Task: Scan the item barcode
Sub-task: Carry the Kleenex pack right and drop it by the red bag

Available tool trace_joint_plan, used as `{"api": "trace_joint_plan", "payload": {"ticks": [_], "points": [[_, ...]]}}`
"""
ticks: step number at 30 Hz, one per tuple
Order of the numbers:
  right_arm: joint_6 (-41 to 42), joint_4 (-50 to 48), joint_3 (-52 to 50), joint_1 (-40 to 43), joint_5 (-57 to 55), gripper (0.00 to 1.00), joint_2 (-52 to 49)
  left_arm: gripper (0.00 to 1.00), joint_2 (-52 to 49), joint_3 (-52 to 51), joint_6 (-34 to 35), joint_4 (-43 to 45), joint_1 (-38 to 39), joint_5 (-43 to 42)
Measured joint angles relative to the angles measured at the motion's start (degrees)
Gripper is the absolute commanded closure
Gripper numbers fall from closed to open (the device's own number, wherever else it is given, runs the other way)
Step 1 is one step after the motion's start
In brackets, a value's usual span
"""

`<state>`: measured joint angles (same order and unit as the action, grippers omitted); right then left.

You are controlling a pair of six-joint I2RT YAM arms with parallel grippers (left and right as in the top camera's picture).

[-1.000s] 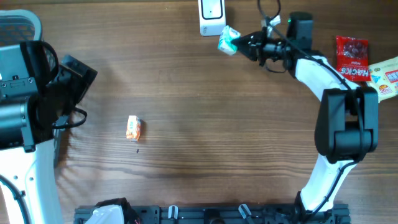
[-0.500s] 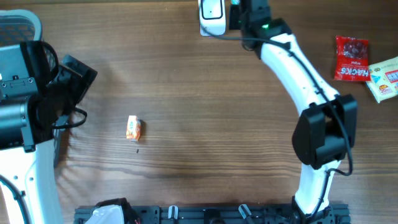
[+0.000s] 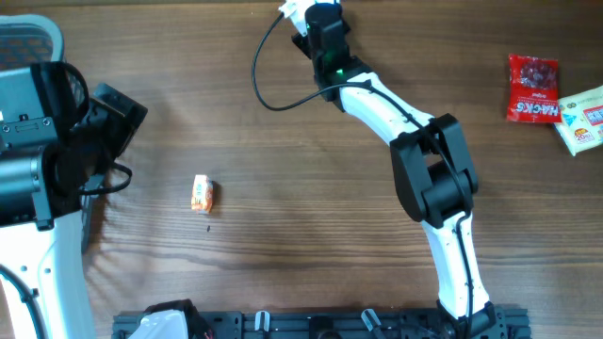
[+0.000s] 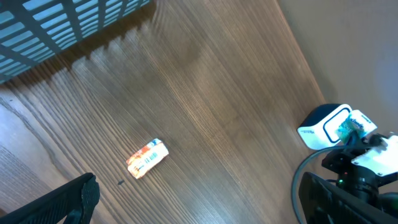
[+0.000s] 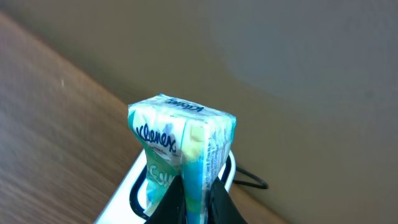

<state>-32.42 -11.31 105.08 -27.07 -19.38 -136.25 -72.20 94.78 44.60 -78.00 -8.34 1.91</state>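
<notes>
Seen from above, your right arm (image 3: 377, 94) rises from its base at the near edge of the bench (image 3: 301, 254) and bends at an elbow right of centre. Its white forearm then runs up and to the left, so the wrist sits at the far edge, near the middle. A black cable (image 3: 268, 80) loops off the wrist onto the wood.

The jaws on this arm are nearly closed, pinching a tissue pack (image 5: 183, 146) by its lower end. In the right wrist view the pack stands up out of the jaws. Its long axis runs straight away from the wrist, and its far end points toward the plain wall beyond the bench. The face with blue Kleenex lettering is turned left, and a side with fine print is turned right. Below the pack lies the white scanner (image 4: 324, 127) (in the left wrist view the pack sits just beside the scanner's head; you cannot tell whether they touch).

Your left arm (image 3: 33, 160) is drawn back at the left edge, near a blue slatted basket (image 4: 56, 28). Its jaws are spread wide and hold nothing; only their dark tips show in the lower corners of the left wrist view.

A small orange packet (image 3: 202, 193) lies flat left of centre, well apart from both arms. A red sweet bag (image 3: 533, 88) and a yellow-and-white packet (image 3: 584, 115) lie at the far right.
</notes>
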Motion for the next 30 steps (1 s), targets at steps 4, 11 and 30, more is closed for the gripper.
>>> {"api": "trace_joint_plan", "payload": {"ticks": [4, 11, 30], "points": [[-8.8, -1.0, 0.0, 0.0, -2.7, 0.95, -0.4, 0.00, 0.0, 0.0, 0.0, 0.0, 0.0, 0.0], [-11.7, -1.2, 0.0, 2.1, -10.3, 0.96, -0.4, 0.00, 0.0, 0.0, 0.0, 0.0, 0.0, 0.0], [35.5, 46.6, 0.8, 46.9, -36.3, 0.00, -1.2, 0.00, 0.0, 0.0, 0.0, 0.0, 0.0, 0.0]]}}
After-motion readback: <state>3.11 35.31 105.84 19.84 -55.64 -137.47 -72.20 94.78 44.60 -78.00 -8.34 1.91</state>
